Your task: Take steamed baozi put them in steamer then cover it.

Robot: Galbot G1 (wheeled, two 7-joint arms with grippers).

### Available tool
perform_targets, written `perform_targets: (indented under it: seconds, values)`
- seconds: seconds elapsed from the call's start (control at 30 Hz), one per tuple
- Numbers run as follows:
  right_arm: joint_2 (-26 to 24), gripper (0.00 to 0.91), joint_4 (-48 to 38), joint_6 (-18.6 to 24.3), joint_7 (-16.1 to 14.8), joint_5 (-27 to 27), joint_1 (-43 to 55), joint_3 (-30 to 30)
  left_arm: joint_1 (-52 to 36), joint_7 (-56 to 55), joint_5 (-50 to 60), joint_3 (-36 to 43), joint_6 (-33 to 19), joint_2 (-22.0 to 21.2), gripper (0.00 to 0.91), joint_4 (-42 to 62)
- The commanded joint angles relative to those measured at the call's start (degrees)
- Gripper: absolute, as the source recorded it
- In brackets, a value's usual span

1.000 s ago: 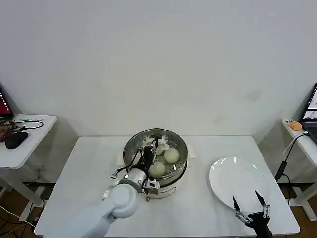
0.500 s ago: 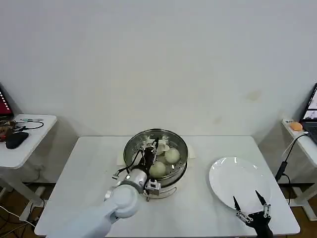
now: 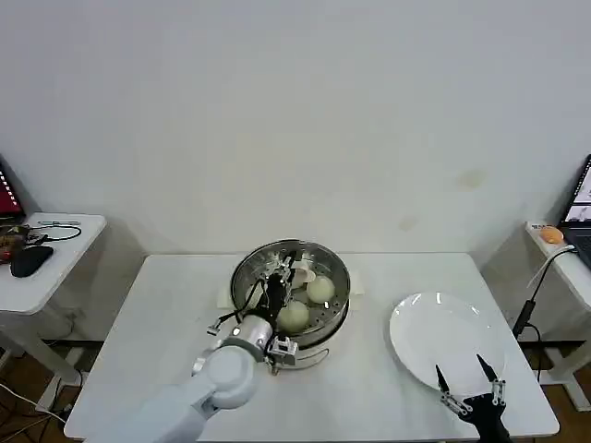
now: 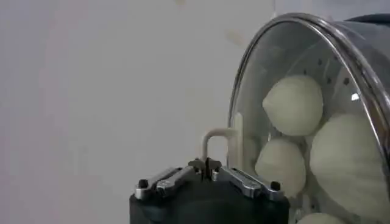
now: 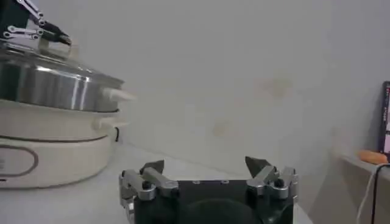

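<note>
- At the far left of my head view, a side desk [image 3: 42,263] stands apart from the work table, with a dark mouse [image 3: 30,260] on it.
- Lower left of centre, my left arm reaches up from the bottom edge of the head view to the steamer, and the left gripper [image 3: 277,277] sits over the pot's near-left part.
- In my left wrist view, the left gripper [image 4: 207,165] has its jaws pressed together on the small white oblong handle [image 4: 220,145] of the cover [image 4: 286,79], pinching it.
- The cover [image 3: 291,281], clear glass with a steel rim, lies on the steamer [image 3: 319,323] just left of centre in the head view; whether it is fully seated all round I cannot tell.
- Through the glass I see the steamed baozi [image 3: 320,290] inside the steel basket, two plain in the head view and several pale round ones [image 4: 294,105] in the left wrist view.
- The steamer [image 5: 52,85] rests on its white pot base [image 5: 55,152], upper left in my right wrist view, on the white table [image 3: 166,314].
- Right of centre, a white plate [image 3: 443,337] lies flat on the table, well apart from the steamer.
- In the lower right corner of the head view, my right gripper [image 3: 471,383] is parked near the plate's near edge, jaws spread with nothing between them; the right wrist view shows the right gripper [image 5: 210,167] the same.
</note>
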Motion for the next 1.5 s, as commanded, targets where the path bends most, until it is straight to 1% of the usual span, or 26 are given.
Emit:
perform_targets:
  seconds: [0.03, 0.17, 0.27, 0.43, 0.57, 0.6, 0.63, 0.67, 0.73, 0.8, 0.87, 0.93, 1.0, 1.03, 1.1, 1.13, 1.17, 1.23, 1.33, 1.4, 1.43, 1.5]
  values:
    - [0.02, 0.907, -0.1, -0.04, -0.01, -0.07, 0.04, 0.01, 0.85, 0.69, -0.29, -1.07, 0.21, 1.37, 0.907, -2.53]
    - [0.05, 0.907, -0.11, -0.02, -0.05, -0.18, 0.06, 0.01, 2.11, 1.75, -0.94, -2.73, 0.25, 3.38, 0.907, -5.38]
    - [-0.07, 0.907, -0.17, 0.07, -0.07, -0.18, 0.04, 0.02, 3.47, 2.63, -2.63, -4.81, 0.08, 5.72, 0.907, -8.13]
    - [-0.46, 0.907, -0.3, 0.37, -0.06, 0.04, -0.17, 0.24, 7.3, 1.53, -7.93, -10.54, -1.2, 9.11, 0.907, -14.17]
    - [-0.85, 0.907, -0.24, 0.33, -0.14, 0.4, -0.09, 0.26, 12.18, 1.27, -20.95, -17.13, -0.89, 11.92, 0.907, -20.48]
    - [-1.04, 0.907, -0.11, 0.24, -0.14, 0.73, -0.07, 0.26, 13.46, 1.02, -26.19, -18.95, -0.94, 12.53, 0.907, -21.12]
    - [-1.17, 0.907, -0.06, 0.23, -0.16, 0.92, -0.07, 0.27, 14.03, -0.01, -32.26, -19.82, -0.51, 12.83, 0.907, -21.85]
    - [-1.7, 0.907, 0.02, 0.26, -0.22, 1.25, -0.12, 0.27, 15.45, -1.62, -43.11, -21.95, 1.26, 13.36, 0.907, -23.02]
    - [-2.66, 0.907, 0.01, 0.4, -0.34, 2.01, -0.32, 0.36, 17.74, -4.97, -58.58, -26.01, 1.89, 13.23, 0.907, -24.26]
    - [-3.56, 0.907, -0.06, 0.59, -0.49, 3.0, -0.47, 0.65, 20.3, -8.6, -69.89, -30.0, 2.12, 12.51, 0.907, -24.43]
    - [-3.86, 0.907, -0.08, 0.45, -0.63, 3.57, -0.17, 0.7, 22.78, -10.17, -75.73, -34.17, -0.15, 12.42, 0.907, -23.28]
    - [-3.62, 0.907, 0.56, -0.52, -0.67, 4.08, 0.25, 0.28, 25.2, -9.76, -82.41, -39.44, -4.24, 11.85, 0.907, -21.47]
    - [-3.78, 0.907, 0.46, -0.62, -0.84, 4.71, 0.46, 0.27, 26.87, -8.46, -86.76, -43.1, -7.3, 11.03, 0.907, -19.96]
    - [-3.68, 0.907, 0.56, -0.94, -0.84, 4.81, 0.6, 0.23, 27.89, -7.36, -89.12, -44.99, -9.64, 10.88, 0.907, -18.32]
    - [-3.8, 0.907, 0.48, -1.33, -0.89, 5.87, 0.72, 0.11, 29.12, -5.98, -92.6, -47.27, -12.3, 9.8, 0.907, -15.57]
    - [-3.86, 0.907, 0.41, -1.6, -0.88, 6.19, 0.85, 0.18, 30.23, -5.35, -96.71, -49.56, -13.61, 9.22, 0.907, -13.88]
    - [-3.91, 0.907, 0.47, -1.91, -0.88, 6.49, 0.91, 0.18, 30.82, -4.87, -98.36, -50.72, -14.99, 8.85, 0.907, -13.12]
    - [-4.39, 0.907, 0.54, -2.9, -0.77, 7.73, 0.85, 0.22, 32.54, -4.25, -100.16, -53.52, -18.1, 7.21, 0.907, -10.48]
    - [-4.79, 0.907, 1.04, -5.57, -0.06, 10.05, 0.86, 0.31, 35.67, -4.01, -99.75, -55.73, -21.59, 6.31, 0.907, -7.66]
    - [-4.86, 0.907, 1.37, -6.44, 0.41, 10.07, 0.85, 0.31, 37.75, -4.24, -98.96, -56.51, -23.73, 5.64, 0.907, -6.69]
    - [-4.88, 0.907, 1.59, -7.46, 0.77, 10.7, 0.82, 0.2, 39.7, -4.04, -98.78, -56.93, -25.78, 5.37, 0.907, -6.17]
    - [-4.84, 0.907, 1.89, -8.61, 1.41, 11.9, 0.73, 0.07, 42.21, -3.74, -98.6, -57.3, -27.79, 4.89, 0.907, -5.08]
